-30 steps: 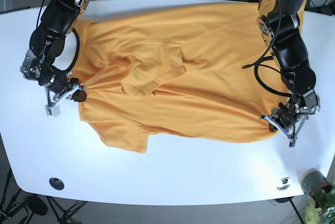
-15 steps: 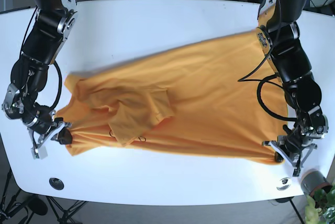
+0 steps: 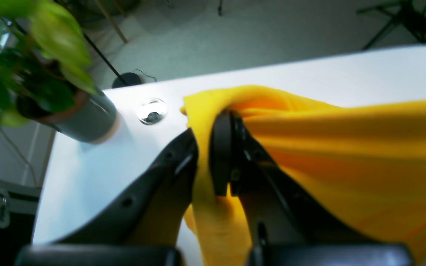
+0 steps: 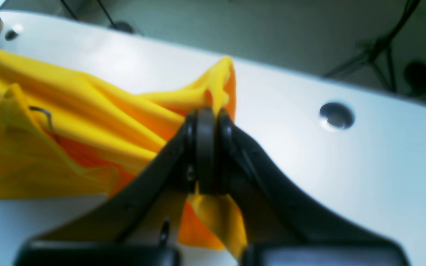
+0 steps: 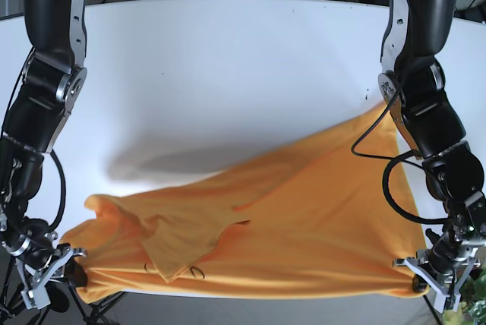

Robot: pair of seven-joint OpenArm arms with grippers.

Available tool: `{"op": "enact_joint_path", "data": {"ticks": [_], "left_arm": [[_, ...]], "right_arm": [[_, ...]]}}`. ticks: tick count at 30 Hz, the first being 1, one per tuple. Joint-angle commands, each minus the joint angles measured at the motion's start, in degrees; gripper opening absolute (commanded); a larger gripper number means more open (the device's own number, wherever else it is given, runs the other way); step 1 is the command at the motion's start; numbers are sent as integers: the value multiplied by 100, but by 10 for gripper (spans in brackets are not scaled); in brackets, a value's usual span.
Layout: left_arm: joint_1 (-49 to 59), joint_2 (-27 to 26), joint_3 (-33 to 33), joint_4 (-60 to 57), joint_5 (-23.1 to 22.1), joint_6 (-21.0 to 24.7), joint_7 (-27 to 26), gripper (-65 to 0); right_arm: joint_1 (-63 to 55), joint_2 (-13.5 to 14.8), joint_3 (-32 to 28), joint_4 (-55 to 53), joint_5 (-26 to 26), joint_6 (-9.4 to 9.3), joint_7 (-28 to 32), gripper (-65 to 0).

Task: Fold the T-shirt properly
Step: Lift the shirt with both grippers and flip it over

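An orange T-shirt [image 5: 288, 219] stretches between my two pincers along the near edge of the white table [image 5: 228, 67]. My left gripper [image 3: 203, 147] is clenched on one corner of the cloth, which bunches between its black jaws and hangs below them; a potted plant [image 3: 31, 74] stands just beside that table corner. My right gripper [image 4: 205, 147] is clamped tight on the opposite corner, fabric pinched between the pads and spilling away toward the table's middle. In the base view, the shirt drapes diagonally, its far edge rising toward my left arm.
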Motion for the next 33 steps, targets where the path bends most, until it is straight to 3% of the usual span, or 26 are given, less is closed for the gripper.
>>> {"op": "enact_joint_path", "data": {"ticks": [1, 6, 10, 16, 22, 26, 33], "left_arm": [[-418, -86, 6, 136, -45, 110, -96, -650], [-884, -103, -21, 136, -45, 128, -61, -650], [-1130, -112, -29, 215, -45, 128, 53, -650], [-1148, -200, -29, 629, -71, 128, 220, -650], [-875, -200, -38, 805, -71, 110, 343, -650], [-523, -200, -38, 1147, -71, 84, 343, -650], [373, -200, -56, 1596, -80, 84, 343, -650]], "right_arm": [[550, 174, 31, -224, 6, -54, 132, -650], [1271, 174, 4, -426, 6, -54, 124, -650], [1693, 209, -470, -365, 59, -54, 27, -650], [1904, 341, -593, -330, 156, -54, -96, -650], [1772, 508, -602, -330, 499, -54, -114, -650], [1570, 544, -567, -154, 727, -54, -430, -650], [453, 702, -505, 549, 1123, -54, -553, -650]]}}
